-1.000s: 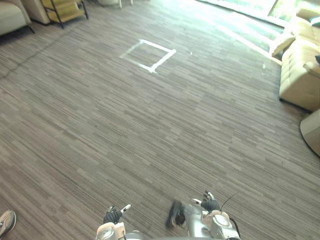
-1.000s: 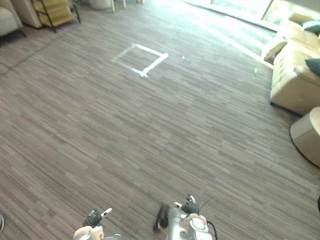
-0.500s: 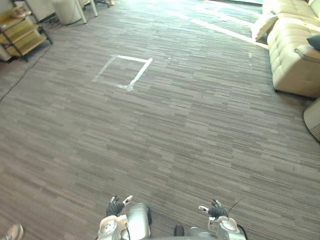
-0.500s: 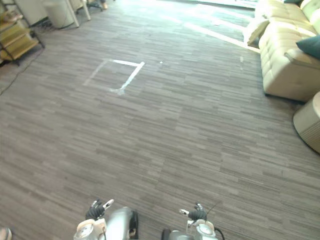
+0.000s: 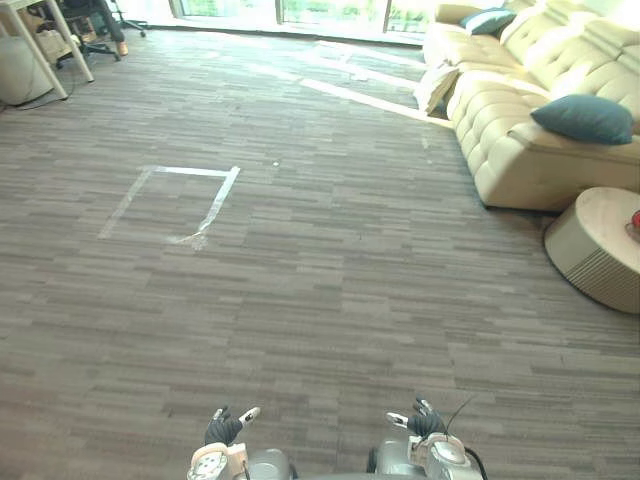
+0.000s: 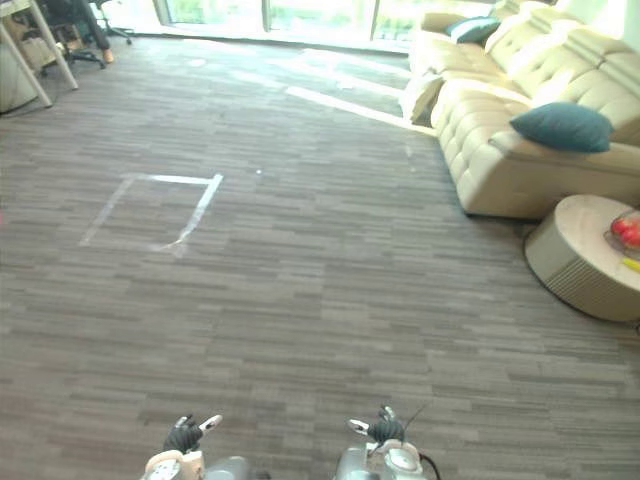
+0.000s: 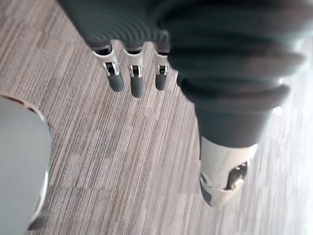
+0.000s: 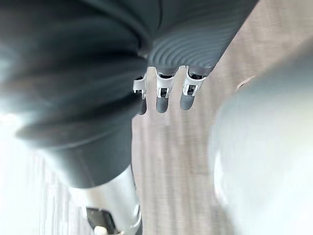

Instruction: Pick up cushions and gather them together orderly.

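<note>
L hand (image 5: 224,430): low, uncurled, empty | R hand (image 5: 420,422): low, uncurled, empty

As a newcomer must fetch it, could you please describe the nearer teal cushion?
Find the cream sofa on the room's right side. A teal cushion lies on its near end, behind the round table. The other teal cushion sits at the far end.

Sofa (image 5: 520,170) carries teal cushions (image 5: 583,118) (two); floor (image 5: 330,300) bears tape square (image 5: 220,200).
</note>
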{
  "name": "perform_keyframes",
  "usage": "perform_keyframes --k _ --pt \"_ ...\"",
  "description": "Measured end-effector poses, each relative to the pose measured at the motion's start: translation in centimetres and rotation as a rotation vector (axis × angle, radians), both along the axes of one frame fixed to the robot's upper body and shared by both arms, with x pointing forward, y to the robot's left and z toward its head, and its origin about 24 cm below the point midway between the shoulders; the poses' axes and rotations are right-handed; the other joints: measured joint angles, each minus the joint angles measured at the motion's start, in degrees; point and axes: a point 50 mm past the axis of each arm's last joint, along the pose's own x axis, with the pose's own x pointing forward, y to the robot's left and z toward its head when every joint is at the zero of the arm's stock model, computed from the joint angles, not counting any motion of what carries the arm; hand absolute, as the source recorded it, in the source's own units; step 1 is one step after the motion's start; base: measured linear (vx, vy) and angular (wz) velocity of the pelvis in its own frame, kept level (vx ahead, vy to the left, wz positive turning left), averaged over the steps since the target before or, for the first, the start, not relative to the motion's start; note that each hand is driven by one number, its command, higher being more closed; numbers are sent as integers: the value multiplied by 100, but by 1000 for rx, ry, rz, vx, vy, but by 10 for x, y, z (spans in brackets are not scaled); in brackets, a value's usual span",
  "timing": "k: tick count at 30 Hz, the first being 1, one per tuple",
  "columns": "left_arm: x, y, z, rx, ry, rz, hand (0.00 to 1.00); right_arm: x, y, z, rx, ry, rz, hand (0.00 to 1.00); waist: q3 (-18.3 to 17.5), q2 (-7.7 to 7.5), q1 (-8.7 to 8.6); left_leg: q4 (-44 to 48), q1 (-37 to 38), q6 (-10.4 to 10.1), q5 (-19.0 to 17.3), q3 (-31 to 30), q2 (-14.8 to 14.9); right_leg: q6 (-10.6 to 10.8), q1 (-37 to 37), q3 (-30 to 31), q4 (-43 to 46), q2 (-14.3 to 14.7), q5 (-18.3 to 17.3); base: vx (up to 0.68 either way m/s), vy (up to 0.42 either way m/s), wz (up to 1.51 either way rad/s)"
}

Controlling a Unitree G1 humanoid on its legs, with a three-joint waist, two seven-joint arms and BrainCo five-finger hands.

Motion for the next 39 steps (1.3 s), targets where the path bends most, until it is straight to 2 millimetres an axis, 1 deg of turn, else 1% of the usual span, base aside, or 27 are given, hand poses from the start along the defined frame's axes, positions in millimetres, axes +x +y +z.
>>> perform_keyframes --k 2,3,4,5,7,8,9,10,11,12,14,17,18,20,21,22,23,24,25,27,28,30,32,34,36,37,39 --pt "-3 1 -1 9 10 -15 0 -3 -3 -1 -4 6 -9 0 31 -45 -28 -265 324 -2 0 -42 -30 0 -171 -197 -1794 189 827 618 -71 18" --pt "-4 5 -1 22 15 -21 0 -3 -2 -1 0 8 -7 0 33 -170 -41 -313 548 -30 -18 -105 -157 -4 -192 -59 -2346 197 1165 529 -117 21" --pt "-6 6 -1 27 18 -24 0 -4 -2 -2 4 10 -7 0 16 -219 -54 -301 690 -77 -52 -206 -227 -117 -196 98 -2403 215 1334 690 -170 35" --pt "-7 1 -2 18 25 -28 0 -3 -2 -1 3 4 -3 0 -26 -119 -108 -140 874 -136 -90 -437 -146 -397 -226 351 -1902 313 1716 692 -202 31" --pt "-10 -10 -4 -14 27 -5 0 -2 -7 2 -8 -14 -8 0 -159 199 -97 943 541 -154 -81 -679 158 -579 -191 255 -1473 478 1427 828 -265 19" --pt "-9 -15 -5 -34 20 17 0 -2 -12 3 -21 -17 -10 0 -160 414 -98 2357 -62 -687 271 -851 431 -624 55 179 -1512 668 1152 716 -225 2" --pt "-7 -19 -4 -51 8 31 0 0 -14 5 -29 -20 -4 0 -128 500 -78 3667 -674 -1143 953 -988 663 -707 321 225 -1631 873 1003 586 -148 -8" --pt "-6 -20 -3 -56 0 38 0 0 -14 5 -32 -17 -1 0 -88 566 -51 4481 -1024 -1176 909 -950 833 -804 582 233 -1764 1037 923 726 -139 -28" --pt "-1 -17 0 -44 -23 32 0 0 -11 4 -24 -13 -2 0 39 556 -22 5327 -1375 -1020 586 -781 1018 -903 1156 325 -1997 1213 814 701 -119 -41" --pt "3 -10 3 -19 -44 19 0 -1 -4 2 -4 -5 -4 0 116 388 65 5459 -1642 -889 334 -613 989 -932 1658 422 -2246 1245 706 788 -160 -41" --pt "10 -2 8 10 -79 8 0 -5 4 -2 20 17 -2 0 132 125 103 4797 -2221 -668 -23 -313 801 -885 2348 641 -2714 1236 676 580 -137 -47" --pt "17 -2 13 16 -126 -1 0 0 8 -1 25 11 11 0 140 145 251 2726 -2942 -586 -14 -306 418 -722 2949 1024 -3230 1170 577 560 13 -71" --pt "20 -6 14 6 -140 -1 0 -2 6 -2 19 20 11 0 143 218 354 1387 -3082 -688 434 -478 253 -607 3239 1212 -3474 1120 498 528 135 -80" --pt "20 -12 14 -17 -144 11 0 -7 5 -5 1 48 26 0 130 372 410 328 -3211 -765 983 -529 313 -433 3638 1486 -3706 1137 255 606 263 -73" --pt "20 -9 14 -15 -147 14 0 -10 7 -6 1 61 27 0 100 312 444 612 -3264 -610 1407 -497 272 -362 3778 1548 -3650 1016 25 598 314 -50" --pt "20 -7 15 -8 -152 15 0 -12 11 -8 12 66 27 0 -3 183 453 914 -3334 -524 1497 -455 148 -286 3763 1608 -3416 826 -208 647 284 -33" --pt "19 -5 15 -1 -149 14 0 -17 13 -9 17 78 24 0 -76 65 417 1175 -3397 -377 1509 -412 46 -205 3613 1634 -2965 693 -321 695 257 -38" --pt "19 -2 15 4 -146 20 0 -18 17 -10 28 77 22 0 -131 -20 400 1319 -3329 -99 1380 -313 -57 -97 3222 1635 -1938 522 -378 703 248 -34" --pt "18 5 15 23 -141 14 0 -16 21 -9 37 72 24 0 -133 -159 400 1328 -3150 -1 1187 -219 -199 107 2703 1636 -661 304 -249 683 266 -23" --pt "22 8 15 38 -125 -10 0 -13 21 -8 39 56 23 0 -21 -358 310 1276 -2533 180 771 -241 -540 403 1980 1547 1426 -141 498 692 255 20" --pt "20 8 12 42 -90 -20 0 -13 18 -7 35 52 9 0 -14 -358 290 1192 -2118 239 567 -351 -645 260 1771 1341 2027 -261 411 605 179 45" --pt "14 5 8 50 -51 -44 0 -14 12 -6 25 41 -12 0 8 -247 197 775 -1310 315 368 -573 -657 90 1353 817 2148 -270 107 605 107 53" --pt "12 3 6 56 -37 -73 0 -11 8 -4 15 20 -14 0 25 -213 91 388 -754 333 325 -746 -560 -61 866 372 1381 -171 -209 585 26 56" --pt "10 2 5 52 -23 -79 0 -9 2 -2 -1 10 -16 0 65 -144 47 110 -379 252 253 -791 -434 -32 414 166 117 4 -85 586 -39 34" --pt "6 0 3 49 -10 -78 0 -10 -3 -2 -4 11 -42 0 80 -118 8 -405 250 19 100 -757 -352 -13 117 -3 -2074 213 851 772 -94 23" --pt "4 0 2 47 -7 -74 0 -10 -4 -2 -1 9 -50 0 79 -125 9 -474 412 -53 16 -754 -351 -47 66 15 -2369 260 1045 731 -150 15" --pt "-3 -5 -1 21 7 -36 0 -9 -5 -1 -1 -1 -57 0 22 -35 -57 -395 831 -188 -248 -816 -249 -504 -66 218 -2054 386 1754 710 -155 16"
